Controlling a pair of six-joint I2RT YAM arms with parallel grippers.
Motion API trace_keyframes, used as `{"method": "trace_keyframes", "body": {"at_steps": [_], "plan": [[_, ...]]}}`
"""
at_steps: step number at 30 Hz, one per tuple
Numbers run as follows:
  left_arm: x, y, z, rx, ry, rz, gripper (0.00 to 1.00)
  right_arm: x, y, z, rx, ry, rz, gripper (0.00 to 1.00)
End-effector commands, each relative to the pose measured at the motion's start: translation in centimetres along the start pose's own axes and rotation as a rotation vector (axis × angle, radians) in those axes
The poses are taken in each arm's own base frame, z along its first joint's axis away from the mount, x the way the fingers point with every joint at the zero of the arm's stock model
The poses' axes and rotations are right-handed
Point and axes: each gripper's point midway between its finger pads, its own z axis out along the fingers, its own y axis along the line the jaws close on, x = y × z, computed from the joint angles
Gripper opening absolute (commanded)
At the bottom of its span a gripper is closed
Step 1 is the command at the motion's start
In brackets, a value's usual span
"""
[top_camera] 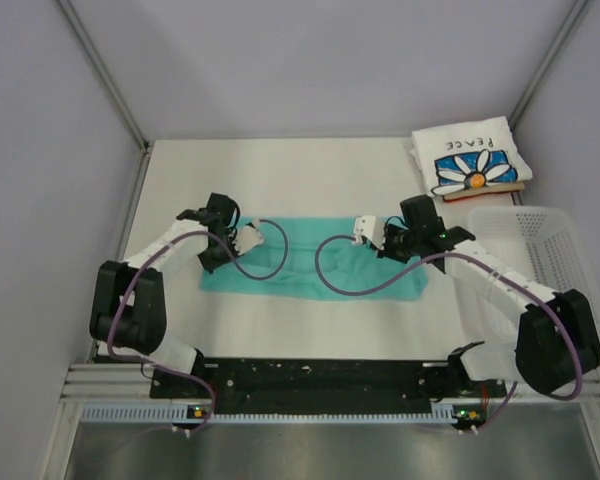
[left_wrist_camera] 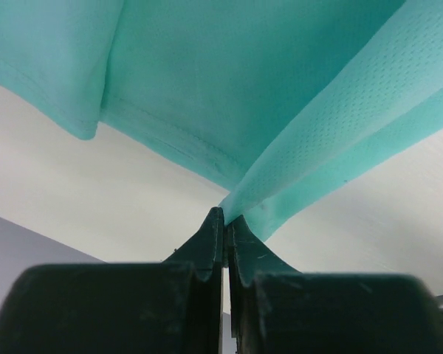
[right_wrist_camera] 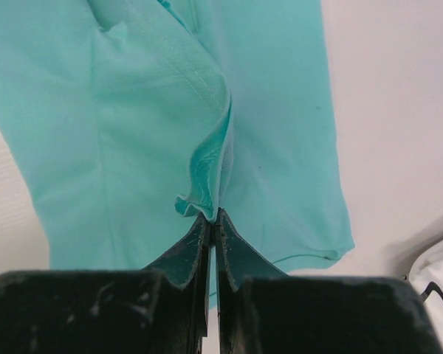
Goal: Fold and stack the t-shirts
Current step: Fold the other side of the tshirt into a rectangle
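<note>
We find the plain teal-green cloth t-shirt lying as a left-to-right band mid-way across the white table. The left tool is closed, pinching fabric near the shirt's far-left edge. The right tool is closed, pinching a fold right of the middle. The white daisy-print cloth t-shirt sits folded at the far right, well apart.

We see left arm and right arm, white links, black joints, purple cables, black tapered gripper fingers.
</note>
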Motion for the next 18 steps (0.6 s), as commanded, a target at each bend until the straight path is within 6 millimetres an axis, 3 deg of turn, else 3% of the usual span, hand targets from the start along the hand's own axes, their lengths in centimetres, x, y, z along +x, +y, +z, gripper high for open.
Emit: {"method": "trace_keyframes", "body": {"at_steps": [1, 5, 14, 18], "plan": [[-1.7, 1.9, 0.5, -0.025, -0.016, -0.028, 0.0, 0.5, -2.6, 1.0, 0.075, -0.046, -0.003, 0.0], [-2.0, 2.1, 1.4, 0.001, 0.015, -0.031, 0.0, 1.5, -3.3, 1.3, 0.085, -0.03, 0.011, 0.0], [-0.5, 3.0, 2.3, -0.052, 0.086, -0.057, 0.01, 4.9, -4.1, 2.3, 0.092, 0.044, 0.044, 0.0], [-0.7, 4.2, 2.3, -0.102, 0.089, -0.084, 0.15, 4.8, -4.4, 3.0, 0.083, 0.032, 0.059, 0.0]]}}
